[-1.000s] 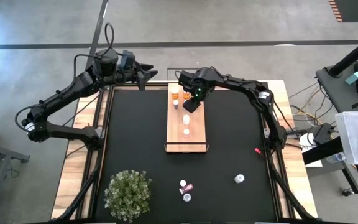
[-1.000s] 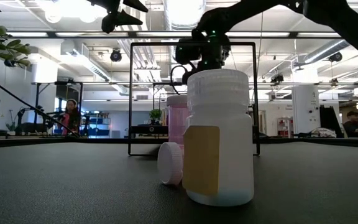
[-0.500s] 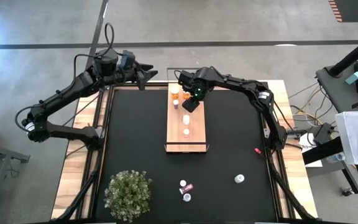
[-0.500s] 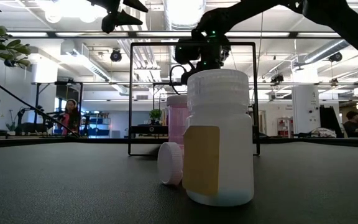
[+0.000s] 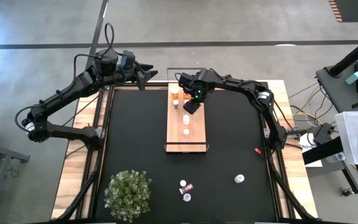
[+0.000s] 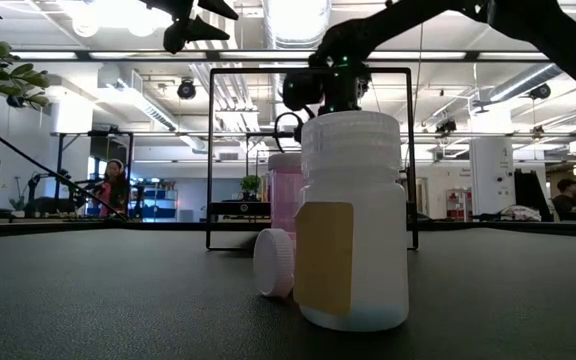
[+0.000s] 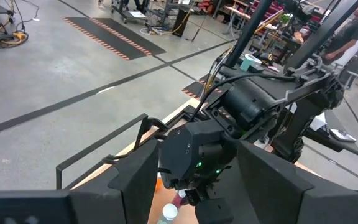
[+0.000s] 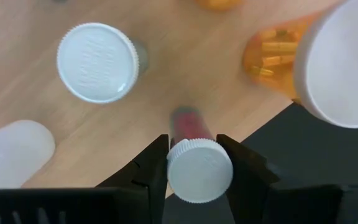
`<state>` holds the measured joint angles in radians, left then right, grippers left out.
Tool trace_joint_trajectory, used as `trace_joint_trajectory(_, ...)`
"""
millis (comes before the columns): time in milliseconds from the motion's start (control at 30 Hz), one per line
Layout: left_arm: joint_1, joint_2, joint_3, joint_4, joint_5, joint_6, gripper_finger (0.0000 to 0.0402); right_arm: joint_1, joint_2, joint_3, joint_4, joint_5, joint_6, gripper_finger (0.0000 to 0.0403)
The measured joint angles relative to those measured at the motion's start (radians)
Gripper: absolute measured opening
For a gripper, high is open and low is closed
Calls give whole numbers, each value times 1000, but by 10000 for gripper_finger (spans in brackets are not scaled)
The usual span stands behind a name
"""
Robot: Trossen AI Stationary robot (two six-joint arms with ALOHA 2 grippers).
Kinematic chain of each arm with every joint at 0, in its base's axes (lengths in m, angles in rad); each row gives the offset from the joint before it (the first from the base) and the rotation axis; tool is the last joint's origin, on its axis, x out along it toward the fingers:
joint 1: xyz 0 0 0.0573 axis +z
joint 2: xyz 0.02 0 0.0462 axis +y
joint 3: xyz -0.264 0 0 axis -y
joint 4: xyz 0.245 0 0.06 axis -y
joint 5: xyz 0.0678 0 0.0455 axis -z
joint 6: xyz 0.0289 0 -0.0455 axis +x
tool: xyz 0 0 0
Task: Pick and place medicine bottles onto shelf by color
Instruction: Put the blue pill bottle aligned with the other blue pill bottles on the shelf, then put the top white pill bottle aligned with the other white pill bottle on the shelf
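The light wood shelf (image 5: 194, 127) lies on the black mat at the far middle. On it stand two orange bottles (image 5: 175, 93) and several white ones (image 5: 186, 121). My right gripper (image 5: 191, 107) is over the shelf's far half, shut on a red-bodied bottle with a white cap (image 8: 199, 169). An orange bottle (image 8: 303, 62) and a white-capped bottle (image 8: 98, 62) stand close by it on the shelf. My left gripper (image 5: 148, 74) waits open and empty above the table's far left edge. My right gripper pinches the red bottle's white cap (image 8: 173, 171) between its two fingers (image 8: 157, 165), one on each side. The fingers come from above, pointing down. The bottle is upright below them, over the wood near the shelf's right edge; whether its base rests on the shelf cannot be told.
Near the front edge, white bottles (image 5: 183, 184) and a pink one (image 5: 189, 188) sit on the mat, with another white bottle (image 5: 239, 179) to the right. A bushy green plant (image 5: 128, 193) stands front left. A small red thing (image 5: 257, 150) lies at right. Wire rails (image 6: 308, 70) stand at the shelf's ends.
My right gripper has shifted a little toward the table's near edge over the shelf, still shut on the red bottle.
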<state>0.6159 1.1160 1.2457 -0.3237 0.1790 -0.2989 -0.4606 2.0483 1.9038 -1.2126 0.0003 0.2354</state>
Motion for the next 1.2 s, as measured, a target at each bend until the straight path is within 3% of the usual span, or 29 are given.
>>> trace_joint_trajectory(767,0,0,0,0,0,-8,203,0,0,3,27,1,-11,111)
trace_joint_trajectory(1200,0,0,0,0,0,-9,203,0,-20,3,26,1,-14,196)
